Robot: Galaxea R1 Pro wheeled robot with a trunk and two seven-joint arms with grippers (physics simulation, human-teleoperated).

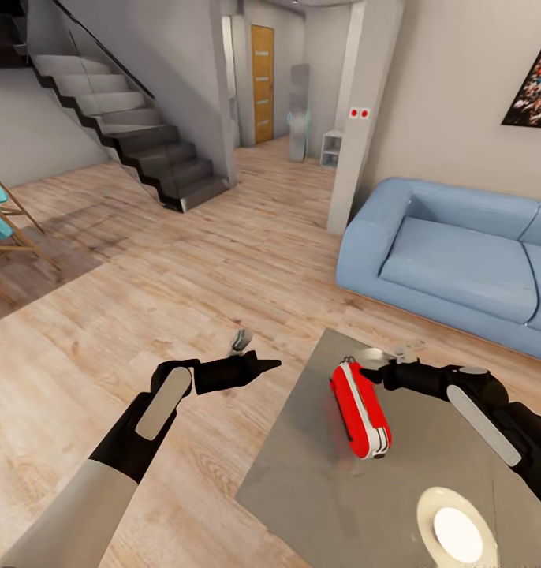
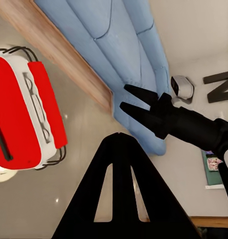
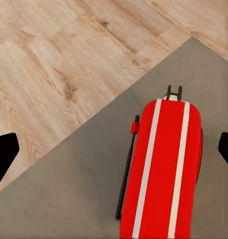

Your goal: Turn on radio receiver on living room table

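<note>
— Where's the radio receiver [image 1: 360, 410]?

— Lower centre of my head view, on the coffee table [image 1: 302, 473]. My right gripper [image 1: 371, 374], jaws spread and empty, hangs just beside it; left gripper [image 1: 272, 364] looks closed, empty. Switching on remains.

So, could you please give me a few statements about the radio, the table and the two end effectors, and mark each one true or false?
1. The red radio lies on the glossy grey table. True.
2. The right end effector is clamped shut on the radio. False: in the right wrist view its fingertips stand wide apart on either side of the radio, so it is open.
3. The left end effector is over the wood floor, beside the table. True.
4. The sofa behind the table is dark brown. False: it is pale blue.
5. A white round dish sits on the table nearer the robot than the radio. True.
</note>
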